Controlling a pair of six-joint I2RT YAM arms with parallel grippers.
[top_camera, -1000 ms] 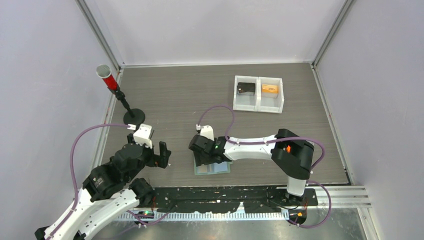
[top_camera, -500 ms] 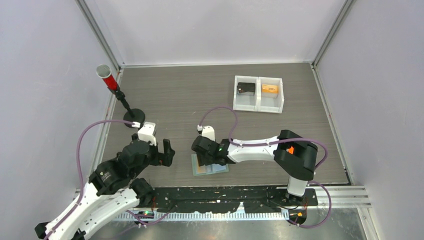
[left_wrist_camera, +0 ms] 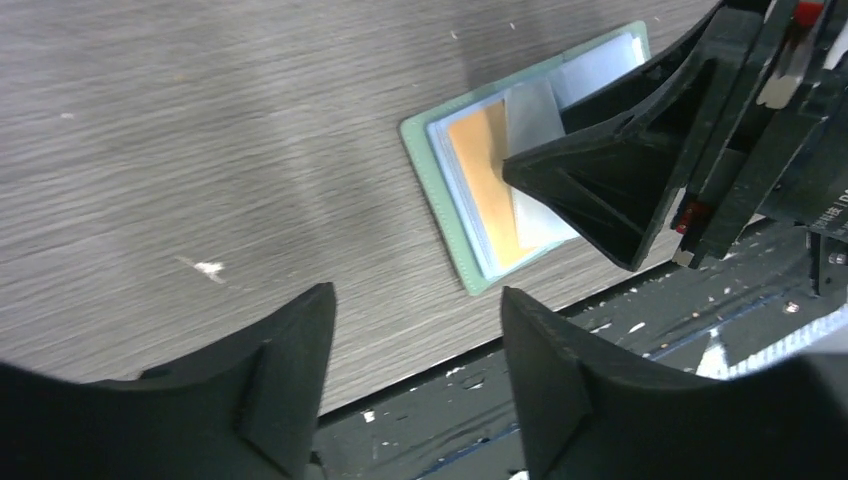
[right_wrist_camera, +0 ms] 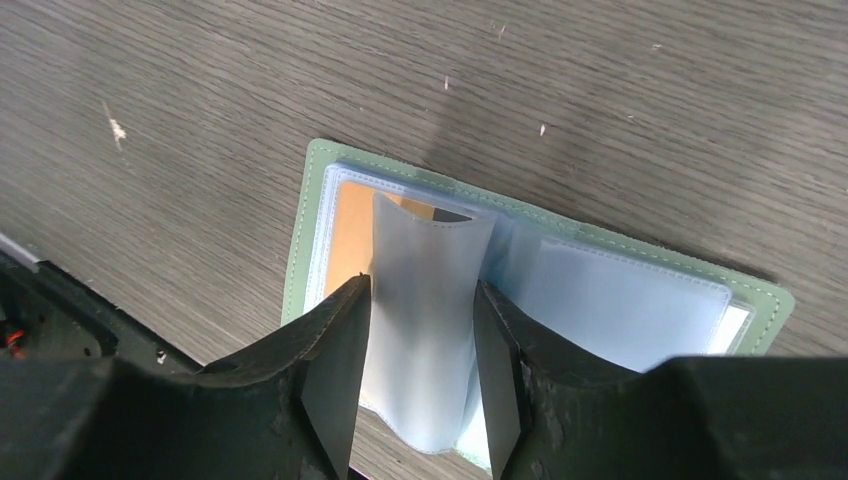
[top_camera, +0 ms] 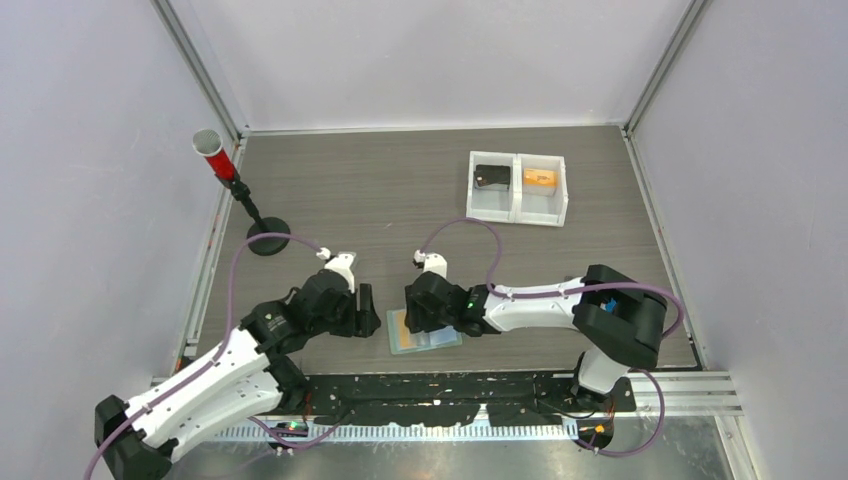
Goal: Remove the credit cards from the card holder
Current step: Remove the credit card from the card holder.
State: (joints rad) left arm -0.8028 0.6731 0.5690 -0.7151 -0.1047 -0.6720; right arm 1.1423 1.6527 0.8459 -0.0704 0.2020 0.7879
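The sage-green card holder (top_camera: 398, 343) lies open on the table near the front edge, also in the left wrist view (left_wrist_camera: 440, 190) and right wrist view (right_wrist_camera: 310, 200). The orange-tan card (left_wrist_camera: 485, 180) sits in its left pocket (right_wrist_camera: 350, 230). I cannot tell the light blue card from the pale blue pockets. My right gripper (top_camera: 425, 318) is over the holder, and its jaws (right_wrist_camera: 422, 290) squeeze a bowed pale pocket leaf (right_wrist_camera: 425, 330) between them. My left gripper (top_camera: 365, 318) is open and empty just left of the holder (left_wrist_camera: 415, 300).
A white two-compartment tray (top_camera: 518, 212) stands at the back right with a black piece (top_camera: 492, 177) and an orange item (top_camera: 539, 178). A red-topped stand (top_camera: 222, 165) is at the back left. The black rail (top_camera: 450, 390) runs along the table's front edge.
My left arm has swung right and come close to the holder's left side. My right gripper has barely moved and stays over the holder.
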